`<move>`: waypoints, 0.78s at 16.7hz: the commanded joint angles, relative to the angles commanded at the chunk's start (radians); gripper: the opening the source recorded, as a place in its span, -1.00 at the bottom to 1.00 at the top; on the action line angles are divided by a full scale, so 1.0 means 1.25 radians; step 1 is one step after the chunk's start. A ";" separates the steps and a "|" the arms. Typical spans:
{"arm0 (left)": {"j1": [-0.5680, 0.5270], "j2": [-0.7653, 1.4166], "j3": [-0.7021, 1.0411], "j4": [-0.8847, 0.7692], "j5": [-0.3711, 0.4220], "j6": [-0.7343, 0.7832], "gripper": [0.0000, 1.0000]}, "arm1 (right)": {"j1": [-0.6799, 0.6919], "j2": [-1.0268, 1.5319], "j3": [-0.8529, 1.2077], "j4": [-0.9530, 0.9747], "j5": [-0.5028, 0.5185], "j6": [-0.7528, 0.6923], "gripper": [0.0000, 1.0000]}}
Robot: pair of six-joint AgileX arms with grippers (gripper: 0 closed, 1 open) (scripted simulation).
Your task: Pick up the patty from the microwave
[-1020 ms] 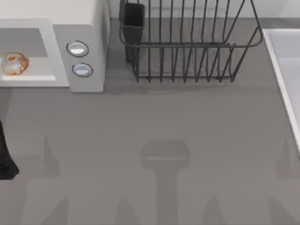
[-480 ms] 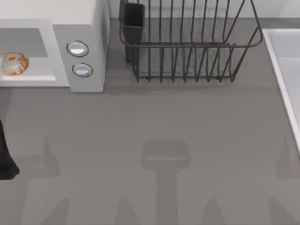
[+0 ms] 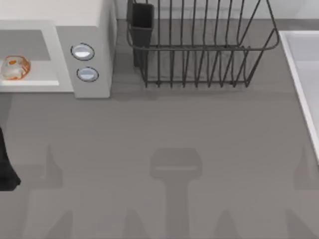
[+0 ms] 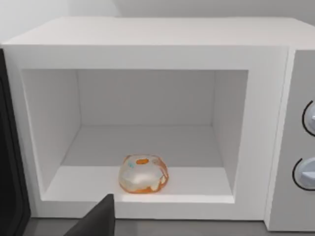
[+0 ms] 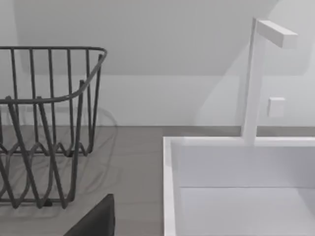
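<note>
The patty (image 4: 143,173) sits on the floor of the microwave (image 4: 147,44) cavity, close to the front lip and about midway across. In the top view the patty (image 3: 15,67) shows at the far left, just inside the open mouth of the microwave (image 3: 89,17), with the two round knobs (image 3: 82,52) on the panel to its right.

One dark finger (image 4: 96,221) of the left gripper pokes into the left wrist view — the patty lies beyond its tip and slightly to the knob side, apart from it, nothing touching. The second finger is out of frame, so I cannot tell whether the left gripper is spread or closed. In the top view a dark piece of the left arm (image 3: 6,169) sits at the left edge, on the near side of the microwave.

In the right wrist view a single dark finger (image 5: 96,221) shows likewise, so the right gripper's state cannot be told either. Beyond that finger lie the black wire dish rack (image 5: 47,123) to one side and a white sink (image 5: 236,182) with its white faucet (image 5: 256,73) to the other — all well apart from the tip. The grey table (image 3: 174,129) runs between the rack and the arms
</note>
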 joint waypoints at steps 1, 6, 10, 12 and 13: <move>0.000 0.000 0.000 0.000 0.000 0.000 1.00 | 0.000 0.000 0.000 0.000 0.000 0.000 1.00; 0.000 0.000 0.000 0.000 0.000 0.000 1.00 | 0.000 0.000 0.000 0.000 0.000 0.000 1.00; 0.004 0.078 0.033 0.040 0.006 0.001 1.00 | 0.000 0.000 0.000 0.000 0.000 0.000 1.00; 0.008 0.163 0.068 0.084 0.013 0.003 1.00 | 0.000 0.000 0.000 0.000 0.000 0.000 1.00; 0.011 0.216 0.091 0.111 0.017 0.004 1.00 | 0.000 0.000 0.000 0.000 0.000 0.000 1.00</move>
